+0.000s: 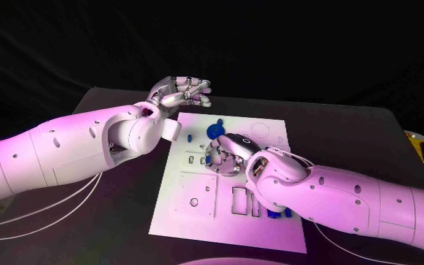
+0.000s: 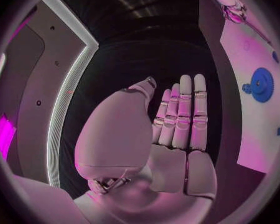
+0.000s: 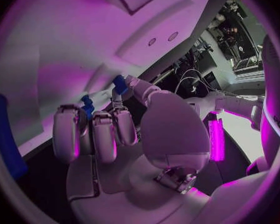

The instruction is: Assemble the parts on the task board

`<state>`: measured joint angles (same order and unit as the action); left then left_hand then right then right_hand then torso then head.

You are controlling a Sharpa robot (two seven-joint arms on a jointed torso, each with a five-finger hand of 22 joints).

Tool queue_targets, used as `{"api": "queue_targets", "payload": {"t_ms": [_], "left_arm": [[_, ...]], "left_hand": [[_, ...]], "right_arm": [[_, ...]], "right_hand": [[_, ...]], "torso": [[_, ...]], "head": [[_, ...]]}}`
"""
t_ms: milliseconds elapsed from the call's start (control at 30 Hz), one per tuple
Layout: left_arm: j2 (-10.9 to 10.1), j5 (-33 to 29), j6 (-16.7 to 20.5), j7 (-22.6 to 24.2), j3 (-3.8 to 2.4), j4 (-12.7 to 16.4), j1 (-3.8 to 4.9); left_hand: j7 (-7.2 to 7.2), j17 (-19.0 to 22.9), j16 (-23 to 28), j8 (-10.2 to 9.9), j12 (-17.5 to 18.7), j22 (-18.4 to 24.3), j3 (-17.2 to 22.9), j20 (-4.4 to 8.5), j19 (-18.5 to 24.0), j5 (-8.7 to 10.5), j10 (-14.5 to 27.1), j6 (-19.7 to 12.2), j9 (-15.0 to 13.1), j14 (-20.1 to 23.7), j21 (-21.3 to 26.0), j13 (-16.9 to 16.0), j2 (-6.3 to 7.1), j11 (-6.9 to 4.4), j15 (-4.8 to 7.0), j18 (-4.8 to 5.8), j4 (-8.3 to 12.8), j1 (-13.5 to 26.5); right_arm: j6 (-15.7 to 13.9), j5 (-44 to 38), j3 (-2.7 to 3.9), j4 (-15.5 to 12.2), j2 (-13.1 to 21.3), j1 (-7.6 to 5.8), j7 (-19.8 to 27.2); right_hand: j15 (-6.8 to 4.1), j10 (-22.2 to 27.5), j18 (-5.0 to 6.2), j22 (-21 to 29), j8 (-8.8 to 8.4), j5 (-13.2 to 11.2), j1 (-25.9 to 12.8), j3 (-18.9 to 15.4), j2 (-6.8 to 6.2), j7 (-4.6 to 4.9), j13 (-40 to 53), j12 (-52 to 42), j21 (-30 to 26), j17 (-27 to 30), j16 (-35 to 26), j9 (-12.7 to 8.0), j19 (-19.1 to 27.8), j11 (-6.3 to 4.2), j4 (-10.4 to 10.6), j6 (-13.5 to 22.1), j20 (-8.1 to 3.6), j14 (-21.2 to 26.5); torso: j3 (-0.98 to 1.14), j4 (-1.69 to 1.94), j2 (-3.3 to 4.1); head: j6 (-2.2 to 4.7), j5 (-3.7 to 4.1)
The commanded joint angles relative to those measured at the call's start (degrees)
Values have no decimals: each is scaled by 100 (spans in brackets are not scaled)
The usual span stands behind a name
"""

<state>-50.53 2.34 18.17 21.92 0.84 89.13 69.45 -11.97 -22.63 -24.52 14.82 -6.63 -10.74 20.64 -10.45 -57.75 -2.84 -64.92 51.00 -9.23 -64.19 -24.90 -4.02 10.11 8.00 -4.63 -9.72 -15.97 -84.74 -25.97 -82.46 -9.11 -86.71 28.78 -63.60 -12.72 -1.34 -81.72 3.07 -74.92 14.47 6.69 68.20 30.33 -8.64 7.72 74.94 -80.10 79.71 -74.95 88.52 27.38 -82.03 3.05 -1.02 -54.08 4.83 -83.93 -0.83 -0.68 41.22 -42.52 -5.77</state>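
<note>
Head view: task board (image 1: 265,228) mid-table, blue gear (image 1: 215,132) seated near its far edge; left hand (image 1: 181,92) raised beyond it, fingers curled on nothing; right hand (image 1: 228,153) low over board centre, fingers (image 3: 118,119) apparently pinching small blue part (image 3: 119,83), insertion step likely, next needing careful alignment.

Blue gear (image 1: 215,131) (flat) on white task board (image 1: 199,216)

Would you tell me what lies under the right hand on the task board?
The right hand hovers over the task board; small blue parts show by its fingertips, but the board beneath is covered.
</note>
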Motion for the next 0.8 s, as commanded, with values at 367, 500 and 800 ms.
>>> {"api": "queue_targets", "payload": {"t_ms": [367,500,800], "left_arm": [[-5,14,-39,12,-4,15,5],[-6,14,-41,7,-4,12,5],[-7,14,-47,1,-4,9,5]], "left_hand": [[-30,-8,-39,-34,29,-6,24,0,2,-15,-19,17,6,35,-20,-2,-5,31,-9,-58,-4,29],[-30,-16,-44,-36,33,-8,31,0,8,-15,-18,16,7,43,-24,-2,-11,31,-9,-58,-1,24],[-30,-16,-44,-36,33,-8,31,0,8,-15,-18,16,7,43,-24,-2,-11,31,-9,-58,-1,24]], "right_arm": [[98,-94,-14,38,5,22,33],[59,-88,-14,47,1,22,62],[-58,-74,-14,51,-2,21,107]], "right_hand": [[84,132,28,-409,-101,32,-47,-34,-129,75,291,115,-78,-859,-29,-65,60,58,-17,174,64,-468],[104,138,29,-409,-118,-2,-113,-94,-167,90,288,117,-85,-860,-30,-78,60,76,27,202,85,-468],[121,203,43,-376,-155,-325,-199,-305,-220,101,213,181,-143,-832,-42,-109,86,92,145,273,112,-460]], "torso": [[1,-2,2],[4,-3,2],[2,-5,3]], "head": [[-10,4],[-6,3],[2,0]]}}
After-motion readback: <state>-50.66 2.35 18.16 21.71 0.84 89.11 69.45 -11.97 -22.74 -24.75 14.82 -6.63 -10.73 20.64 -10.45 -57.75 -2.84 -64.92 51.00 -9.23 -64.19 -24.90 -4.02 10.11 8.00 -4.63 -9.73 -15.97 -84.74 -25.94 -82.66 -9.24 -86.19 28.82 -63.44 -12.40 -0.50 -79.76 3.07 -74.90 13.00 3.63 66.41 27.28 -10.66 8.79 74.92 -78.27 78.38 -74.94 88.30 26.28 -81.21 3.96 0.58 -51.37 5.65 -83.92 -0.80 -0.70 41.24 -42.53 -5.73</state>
